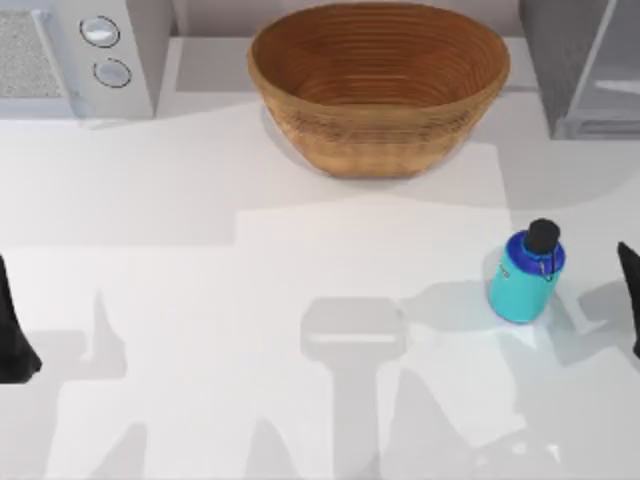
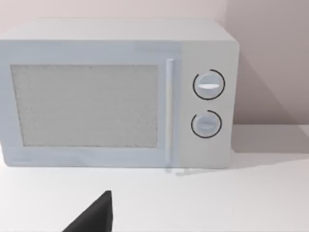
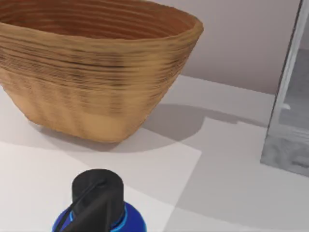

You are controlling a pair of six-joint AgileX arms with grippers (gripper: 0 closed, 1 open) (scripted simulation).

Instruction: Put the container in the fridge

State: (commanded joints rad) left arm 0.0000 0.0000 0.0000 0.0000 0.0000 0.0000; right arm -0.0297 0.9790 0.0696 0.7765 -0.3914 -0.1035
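The container, a small cyan-teal bottle with a blue shoulder and a black cap, stands upright on the white table at the right. The right wrist view catches its cap and shoulder from close behind. The fridge, a grey speckled cabinet with a pale glassy door, stands at the back right corner, and its frame edge rises beyond the bottle. My right gripper sits at the right edge, just right of the container and apart from it. At the table's left edge is my left gripper, far from both.
A big woven brown basket stands at the back middle, between the bottle and the wall. A light-grey unit with two round knobs occupies the back left corner, facing my left wrist. White tabletop spreads across the front.
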